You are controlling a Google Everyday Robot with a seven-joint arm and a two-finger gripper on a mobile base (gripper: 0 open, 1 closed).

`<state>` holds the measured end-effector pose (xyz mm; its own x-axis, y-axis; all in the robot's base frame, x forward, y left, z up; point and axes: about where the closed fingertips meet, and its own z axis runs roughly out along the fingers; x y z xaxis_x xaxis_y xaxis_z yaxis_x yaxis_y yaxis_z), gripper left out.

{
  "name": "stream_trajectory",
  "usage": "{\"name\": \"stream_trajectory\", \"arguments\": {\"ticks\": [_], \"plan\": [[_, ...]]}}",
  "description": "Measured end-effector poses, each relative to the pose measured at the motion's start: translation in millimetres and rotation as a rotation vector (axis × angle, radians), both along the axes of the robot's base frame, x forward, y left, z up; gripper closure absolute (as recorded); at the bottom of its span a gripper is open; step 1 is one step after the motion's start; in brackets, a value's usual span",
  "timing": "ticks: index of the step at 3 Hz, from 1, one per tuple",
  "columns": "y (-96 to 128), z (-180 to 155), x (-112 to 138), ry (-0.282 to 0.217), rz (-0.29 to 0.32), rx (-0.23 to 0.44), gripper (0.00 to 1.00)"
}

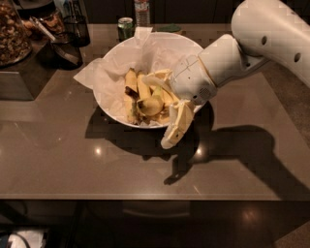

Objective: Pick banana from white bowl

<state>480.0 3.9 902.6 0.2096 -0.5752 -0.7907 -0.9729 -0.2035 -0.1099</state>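
At the far left of my feed a snack jar (12, 34) holds something brown and lumpy. Further along the back edge stand a green can (125, 27) and a clear bottle (142, 10), both well apart from the work.

Next comes the crumpled white paper (109, 72), spilling over the left rim of the white bowl (112, 114), which sits mid-table (72, 160). The banana (131, 94) lies inside the bowl on that paper, slightly left of centre. It looks like several yellow lengths piled together rather than one whole fruit, with brown patches at some ends.

Just right of the pile is my gripper (157, 110). Its fingers are spread wide, one reaching over the fruit and the other hanging down past the near rim, and I see nothing clamped between them. The arm (271, 34) comes in from the upper right.

I expect the banana to be light but soft and easily bruised, even in its peel, so a hard squeeze would mash it. I would take one length across its middle, where it is thickest, and close gently. The loose paper may get pinched with it, and neighbouring pieces could shift or come along.
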Motion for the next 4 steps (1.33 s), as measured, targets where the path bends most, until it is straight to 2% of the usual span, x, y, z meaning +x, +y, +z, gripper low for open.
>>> {"name": "stream_trajectory", "arguments": {"ticks": [1,4], "plan": [[0.0,0.0,0.0,0.000,0.000,0.000,0.00],[0.1,0.0,0.0,0.000,0.000,0.000,0.64]]}}
